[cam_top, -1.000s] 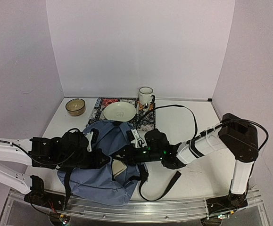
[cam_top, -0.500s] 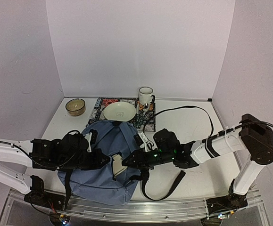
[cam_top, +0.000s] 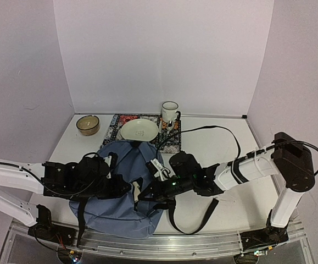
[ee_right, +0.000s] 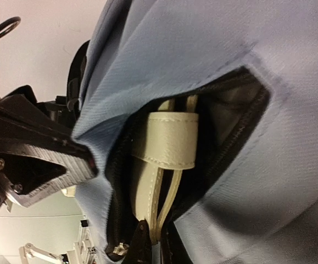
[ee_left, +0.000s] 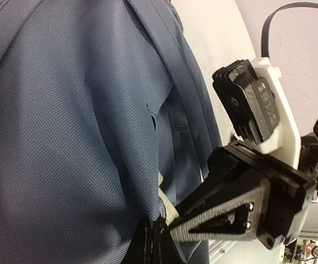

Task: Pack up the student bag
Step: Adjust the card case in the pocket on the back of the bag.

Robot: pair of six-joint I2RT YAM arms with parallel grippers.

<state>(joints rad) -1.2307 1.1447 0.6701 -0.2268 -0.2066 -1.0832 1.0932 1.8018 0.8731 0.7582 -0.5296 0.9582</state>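
Note:
The slate-blue student bag (cam_top: 112, 212) lies flat at the table's near left, its zippered pocket held open. My left gripper (cam_top: 124, 187) is shut on the pocket's fabric edge (ee_left: 160, 212), pinching it at the bottom of the left wrist view (ee_left: 153, 230). My right gripper (cam_top: 146, 193) is shut on a cream notebook with a strap (ee_right: 164, 159), holding it inside the open pocket (ee_right: 241, 104); its fingertips show at the bottom of the right wrist view (ee_right: 160, 235). The left gripper's finger (ee_right: 43, 165) holds the pocket's rim beside it. From the top the notebook is partly hidden.
At the back stand a brown bowl (cam_top: 87, 124), a cream plate (cam_top: 139, 130) on a patterned mat (cam_top: 171, 144), and a white mug (cam_top: 169, 111). A black bag strap (cam_top: 194, 220) loops on the table by the right arm. A black cable (cam_top: 224, 135) arcs above.
My right gripper has pushed left into the bag's pocket with the cream notebook, which showed from above earlier and is now partly covered by fabric. The left gripper shifted slightly right.

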